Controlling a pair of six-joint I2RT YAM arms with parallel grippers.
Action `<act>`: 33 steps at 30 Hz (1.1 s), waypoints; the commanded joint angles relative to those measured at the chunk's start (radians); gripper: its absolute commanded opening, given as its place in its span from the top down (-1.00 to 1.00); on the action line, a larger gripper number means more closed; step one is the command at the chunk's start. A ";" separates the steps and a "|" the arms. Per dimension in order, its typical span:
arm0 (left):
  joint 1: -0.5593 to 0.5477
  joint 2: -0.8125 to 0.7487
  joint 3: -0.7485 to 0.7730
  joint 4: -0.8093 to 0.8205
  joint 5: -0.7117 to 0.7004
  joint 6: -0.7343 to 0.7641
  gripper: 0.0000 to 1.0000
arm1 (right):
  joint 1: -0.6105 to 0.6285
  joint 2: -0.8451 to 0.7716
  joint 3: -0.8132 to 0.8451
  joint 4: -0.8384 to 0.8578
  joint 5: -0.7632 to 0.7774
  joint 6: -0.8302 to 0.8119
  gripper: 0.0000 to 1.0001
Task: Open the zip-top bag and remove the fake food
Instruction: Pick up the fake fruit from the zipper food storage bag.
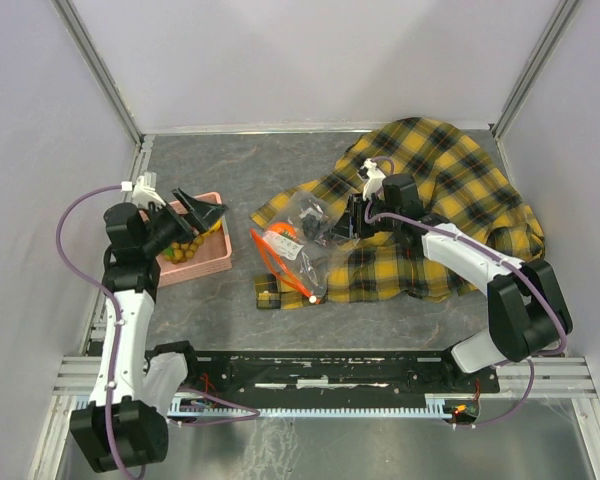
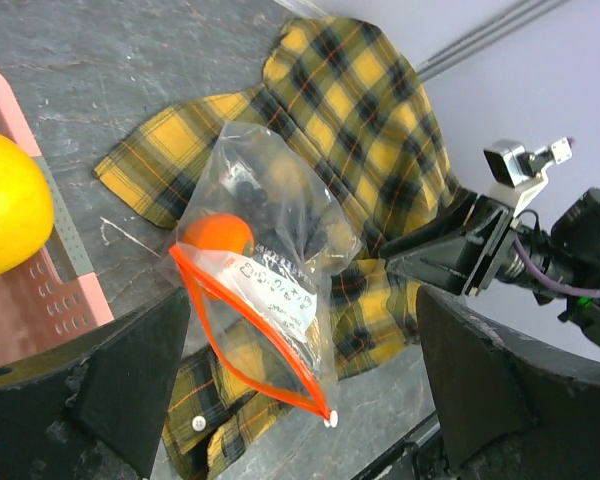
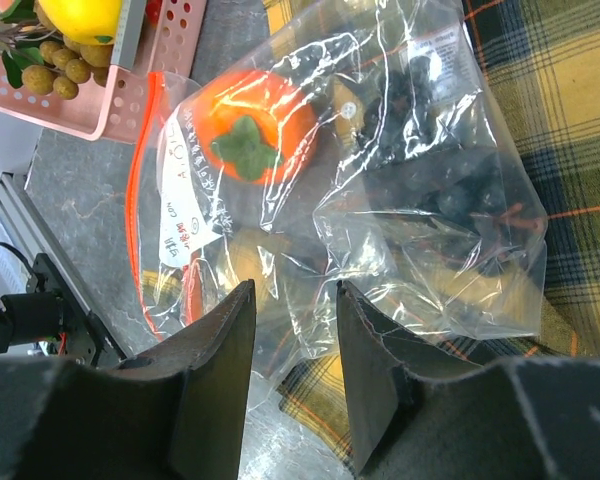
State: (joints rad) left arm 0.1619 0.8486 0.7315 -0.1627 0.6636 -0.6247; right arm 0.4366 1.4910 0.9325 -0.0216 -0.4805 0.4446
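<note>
2 things crowd zip-top bag (image 1: 295, 245) — plaid cloth (image 1: 450, 180) beneath, pink basket (image 1: 195, 268) near; left jaws released, right jaws — part open.

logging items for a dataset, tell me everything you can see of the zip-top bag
The zip-top bag is clear, crinkly plastic with a red-orange zip strip along one edge, apparently parted, and a white printed label. Inside are an orange fruit with a green calyx and dark berries. The bag lies partly on the plaid cloth and partly on the grey table. The right gripper is part open over its opposite end.
</note>
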 commanded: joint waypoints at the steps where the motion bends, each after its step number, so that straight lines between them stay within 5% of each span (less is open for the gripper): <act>1: -0.029 -0.043 -0.008 -0.016 0.015 0.056 -1.00 | 0.002 -0.046 0.000 0.057 -0.023 0.010 0.07; 24: -0.035 -0.097 -0.206 0.107 0.146 -0.072 -0.90 | 0.002 -0.065 -0.007 0.069 -0.043 0.015 0.07; 33: -0.156 -0.181 -0.284 0.098 0.067 -0.096 -0.75 | 0.002 -0.063 -0.018 0.104 -0.054 0.048 0.07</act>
State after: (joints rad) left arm 0.0612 0.7052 0.4698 -0.1020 0.7612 -0.6754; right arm 0.4366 1.4551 0.9176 0.0120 -0.5148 0.4717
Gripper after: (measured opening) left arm 0.898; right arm 0.465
